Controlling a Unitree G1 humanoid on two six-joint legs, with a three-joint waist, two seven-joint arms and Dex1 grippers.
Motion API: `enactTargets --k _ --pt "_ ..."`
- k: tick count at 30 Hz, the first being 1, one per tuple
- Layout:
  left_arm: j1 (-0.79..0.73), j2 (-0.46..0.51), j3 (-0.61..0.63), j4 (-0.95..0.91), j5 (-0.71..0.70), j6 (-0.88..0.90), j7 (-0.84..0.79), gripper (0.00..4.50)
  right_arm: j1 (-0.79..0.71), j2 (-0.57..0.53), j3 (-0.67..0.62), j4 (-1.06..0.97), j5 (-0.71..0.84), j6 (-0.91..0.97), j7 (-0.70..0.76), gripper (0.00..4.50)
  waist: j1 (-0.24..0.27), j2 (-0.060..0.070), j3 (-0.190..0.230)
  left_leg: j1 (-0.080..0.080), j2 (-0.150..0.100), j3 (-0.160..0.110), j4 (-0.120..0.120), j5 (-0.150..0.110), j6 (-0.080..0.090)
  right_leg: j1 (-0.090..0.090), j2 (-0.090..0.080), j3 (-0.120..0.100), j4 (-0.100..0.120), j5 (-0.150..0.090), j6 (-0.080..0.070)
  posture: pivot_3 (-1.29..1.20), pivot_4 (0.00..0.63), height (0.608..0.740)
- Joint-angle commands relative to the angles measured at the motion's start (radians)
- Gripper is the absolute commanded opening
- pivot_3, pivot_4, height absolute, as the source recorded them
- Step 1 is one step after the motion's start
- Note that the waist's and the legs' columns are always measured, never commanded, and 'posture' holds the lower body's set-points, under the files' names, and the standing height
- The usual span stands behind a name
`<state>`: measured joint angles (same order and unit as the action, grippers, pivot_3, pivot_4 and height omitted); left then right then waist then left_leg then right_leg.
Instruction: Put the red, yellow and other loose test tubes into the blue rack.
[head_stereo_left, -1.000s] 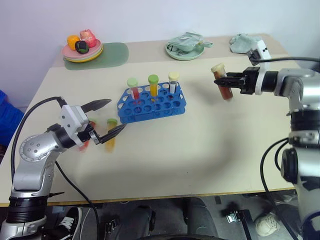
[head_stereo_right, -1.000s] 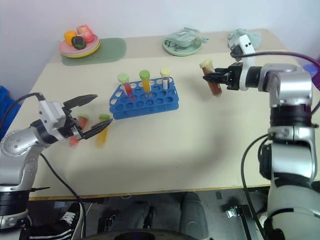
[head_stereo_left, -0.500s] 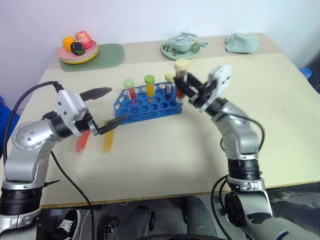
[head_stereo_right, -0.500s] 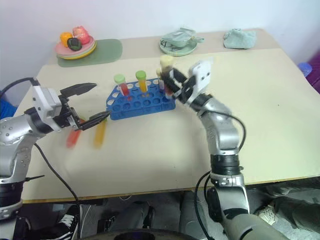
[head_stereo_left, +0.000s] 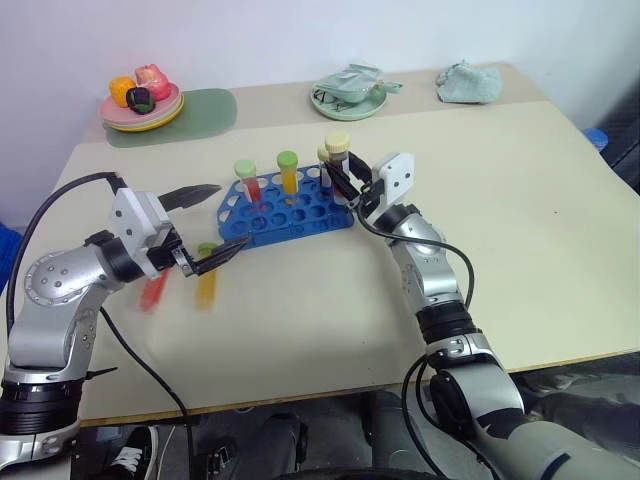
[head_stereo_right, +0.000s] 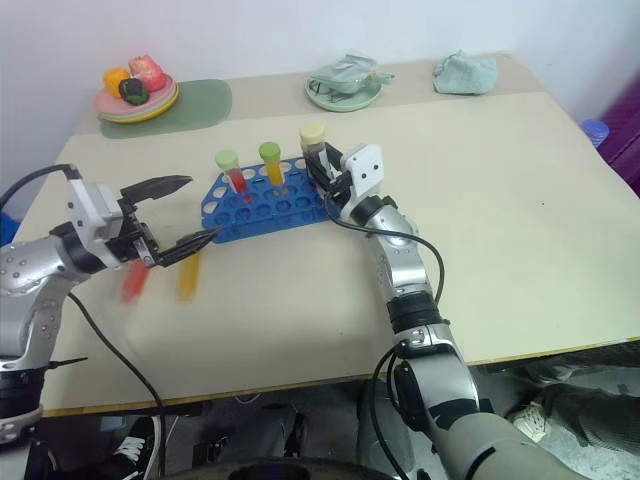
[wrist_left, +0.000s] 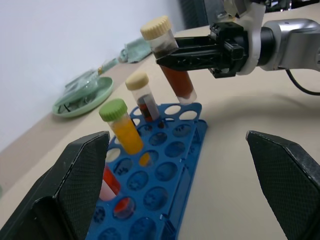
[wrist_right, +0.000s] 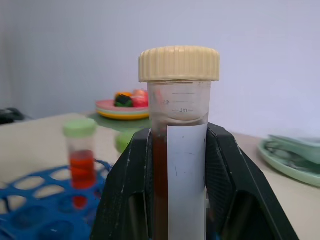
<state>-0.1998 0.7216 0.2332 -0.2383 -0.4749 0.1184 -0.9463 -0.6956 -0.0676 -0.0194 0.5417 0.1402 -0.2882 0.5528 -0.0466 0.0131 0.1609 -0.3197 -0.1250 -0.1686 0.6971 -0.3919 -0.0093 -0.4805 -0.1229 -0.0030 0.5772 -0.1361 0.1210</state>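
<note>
Your right gripper (head_stereo_left: 348, 178), clamped on the brown tube (wrist_left: 170, 62), has swung in over the rack (head_stereo_left: 290, 205), seemingly above a hole; left gripper (head_stereo_left: 205, 228) gapes empty.

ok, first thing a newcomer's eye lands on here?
The right hand holding a cream-capped brown tube just above the blue rack at the table's middle. Next, the open left hand over two loose green-capped tubes, red and yellow.
</note>
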Motion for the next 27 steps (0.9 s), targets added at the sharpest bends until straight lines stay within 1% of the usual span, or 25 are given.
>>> enactTargets --k 1,13,17,24,27 --pt "0.007 0.016 0.049 -0.03 -0.017 -0.016 0.001 4.5 -0.024 0.006 -0.003 0.014 0.012 -0.052 0.007 0.78 0.0 0.0 0.0 0.0 0.0 0.0 0.0 0.0 0.0 0.0 0.0 0.0 0.0 0.0 0.0 0.0 0.15 0.74" --pt "0.013 0.027 0.059 -0.033 -0.022 -0.009 -0.009 4.5 -0.068 0.036 0.024 0.176 -0.022 -0.167 -0.008 0.78 -0.001 0.0 0.0 0.0 0.001 0.001 0.0 0.0 0.0 0.0 0.001 0.0 0.0 0.0 -0.001 0.0 0.15 0.74" --pt "0.02 0.031 0.065 -0.049 -0.028 -0.001 -0.003 4.5 -0.088 0.028 0.023 0.224 -0.029 -0.199 -0.012 0.78 -0.001 0.0 0.0 0.0 0.001 0.001 0.0 0.0 0.0 0.0 0.001 0.0 0.0 0.0 -0.001 0.0 0.15 0.74" --pt "0.027 0.038 0.07 -0.071 -0.033 0.016 0.007 4.5 -0.101 0.009 0.006 0.278 -0.014 -0.219 -0.01 0.78 0.001 0.0 0.0 0.0 0.001 0.0 0.0 0.0 0.0 0.0 0.001 0.0 0.0 0.0 -0.001 0.0 0.15 0.74" --pt "0.024 0.04 0.069 -0.078 -0.034 0.023 0.013 4.5 -0.087 0.017 -0.003 0.26 0.027 -0.195 0.032 0.78 0.001 0.0 0.0 0.0 0.001 0.0 0.0 0.0 0.0 0.0 0.001 0.0 0.0 0.0 -0.001 0.0 0.15 0.74"
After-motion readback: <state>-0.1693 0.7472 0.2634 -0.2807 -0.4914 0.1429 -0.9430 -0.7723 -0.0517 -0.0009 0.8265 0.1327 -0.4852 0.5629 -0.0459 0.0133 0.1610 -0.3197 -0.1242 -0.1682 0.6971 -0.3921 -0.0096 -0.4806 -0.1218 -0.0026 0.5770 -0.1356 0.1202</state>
